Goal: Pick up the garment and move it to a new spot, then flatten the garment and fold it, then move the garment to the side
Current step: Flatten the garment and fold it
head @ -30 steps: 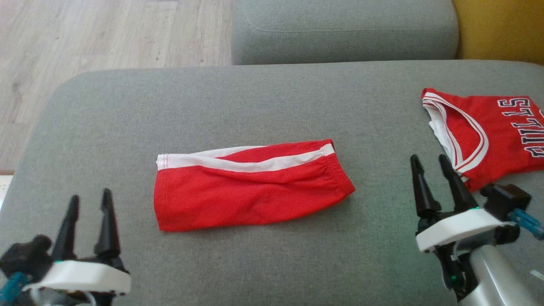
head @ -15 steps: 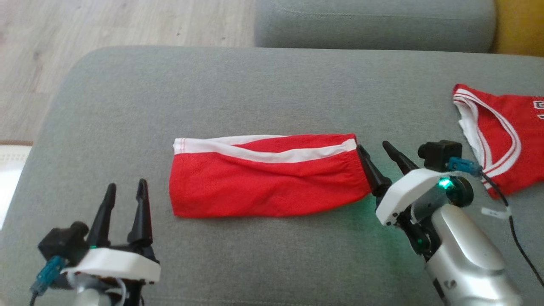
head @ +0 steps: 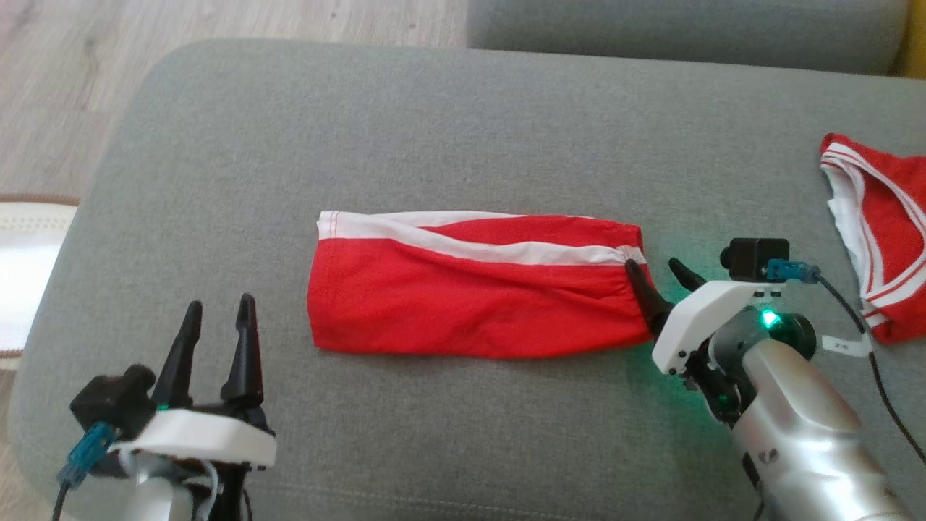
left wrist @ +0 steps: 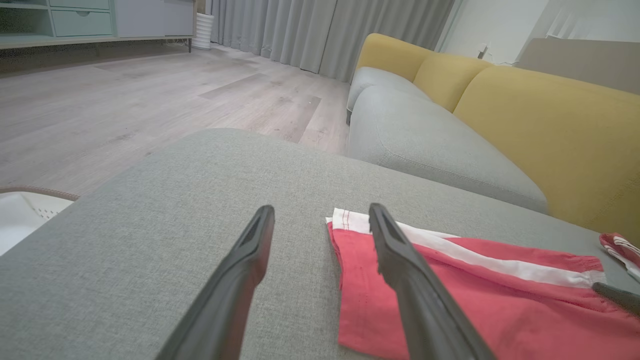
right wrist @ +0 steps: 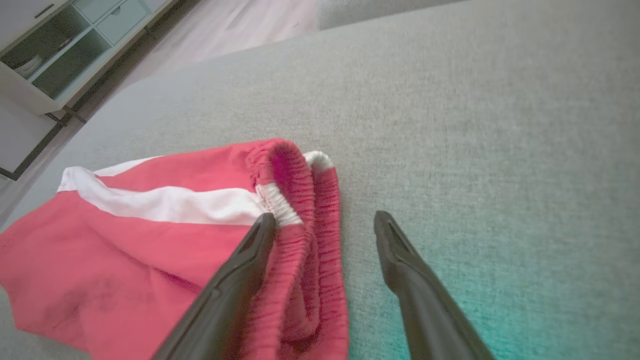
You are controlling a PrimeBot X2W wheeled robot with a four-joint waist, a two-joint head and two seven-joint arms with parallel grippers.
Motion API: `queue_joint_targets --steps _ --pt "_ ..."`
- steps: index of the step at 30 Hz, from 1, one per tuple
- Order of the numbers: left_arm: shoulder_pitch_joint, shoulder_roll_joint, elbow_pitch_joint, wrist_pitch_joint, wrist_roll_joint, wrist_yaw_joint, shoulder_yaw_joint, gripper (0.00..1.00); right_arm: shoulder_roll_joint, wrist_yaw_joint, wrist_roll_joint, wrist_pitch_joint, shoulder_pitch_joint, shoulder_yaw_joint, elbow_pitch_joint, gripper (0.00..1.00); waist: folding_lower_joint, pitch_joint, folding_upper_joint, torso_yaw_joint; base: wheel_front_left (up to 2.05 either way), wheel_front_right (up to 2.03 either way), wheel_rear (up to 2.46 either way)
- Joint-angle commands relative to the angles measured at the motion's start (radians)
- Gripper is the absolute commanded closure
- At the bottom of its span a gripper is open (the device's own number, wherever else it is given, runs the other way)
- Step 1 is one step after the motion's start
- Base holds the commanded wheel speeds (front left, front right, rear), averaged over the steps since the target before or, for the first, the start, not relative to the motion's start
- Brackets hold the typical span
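- Grey sofa cushion (head: 448, 123): head camera has swung, so whole scene looks shifted; no real move of things.
- Folded red shorts (head: 463, 304): flat, unmoved, waistband at right end effector (head: 653, 266) fingertips.
- Right end effector: come across from beside red jersey (head: 890, 246); jaws wide, straddling waistband, nothing held.
- Left end effector (head: 221, 304): wide, empty, hem just ahead.
- Likely next: pinch waistband for move aside.

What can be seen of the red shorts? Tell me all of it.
The red shorts lie folded lengthwise and flat on the grey cushion. They form a long, lightly creased band of thin mesh-like cloth with white stripes near the far edge. The gathered elastic waistband is at the right end and the hem at the left. The right gripper has its jaws open astride the waistband, one finger over the cloth; contact is unclear.
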Motion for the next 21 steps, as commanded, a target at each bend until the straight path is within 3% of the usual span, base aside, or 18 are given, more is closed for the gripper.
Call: queue_joint_targets --steps 1,6,11,12,13,14,15,16,18,21 --pt "-0.055 -0.001 -0.029 -0.012 0.01 -0.008 0.041 0.0 0.008 -0.001 0.012 0.005 -0.045 0.01 -0.007 0.0 0.0 0.01 0.0 0.007 0.0 0.0 0.0" --pt "-0.07 -0.01 -0.024 -0.012 0.022 -0.02 0.048 0.0 0.011 -0.001 0.057 0.086 -0.073 0.011 0.076 0.0 0.0 0.025 0.0 0.023 0.0 0.0 0.0" --pt "-0.074 -0.022 -0.01 -0.012 0.029 -0.029 0.059 0.0 0.014 -0.001 0.139 0.204 -0.065 0.076 0.065 0.0 0.0 0.03 0.0 0.036 0.0 0.0 0.0" --pt "-0.074 -0.024 -0.007 -0.012 0.03 -0.031 0.061 0.0 0.01 -0.001 0.154 0.233 -0.061 0.088 0.066 0.05 0.0 0.028 0.0 0.038 0.0 0.0 0.0" --pt "-0.075 -0.026 -0.005 -0.012 0.032 -0.033 0.063 0.0 0.005 -0.001 0.162 0.255 -0.059 0.099 0.068 0.25 0.0 0.026 0.0 0.041 0.0 0.0 0.0" --pt "-0.075 -0.028 -0.002 -0.012 0.033 -0.034 0.064 0.0 -0.001 -0.001 0.169 0.265 -0.059 0.103 0.072 0.52 0.0 0.024 0.0 0.042 0.0 0.0 0.0" --pt "-0.075 -0.03 0.0 -0.012 0.034 -0.036 0.065 0.0 -0.005 -0.001 0.175 0.266 -0.061 0.103 0.074 0.63 0.0 0.022 0.0 0.044 0.0 0.0 0.0" --pt "-0.075 -0.03 0.0 -0.012 0.034 -0.036 0.065 0.0 -0.005 -0.001 0.175 0.266 -0.061 0.103 0.074 0.63 0.0 0.022 0.0 0.044 0.0 0.0 0.0" --pt "-0.074 -0.033 0.004 -0.012 0.036 -0.038 0.069 0.0 -0.008 -0.001 0.183 0.248 -0.07 0.096 0.08 1.0 0.0 0.018 0.0 0.044 0.0 0.0 0.0" --pt "-0.071 -0.035 0.009 -0.012 0.038 -0.041 0.078 0.0 -0.007 -0.001 0.196 0.206 -0.089 0.08 0.079 1.0 0.0 0.01 0.0 0.04 0.0 0.0 0.0"
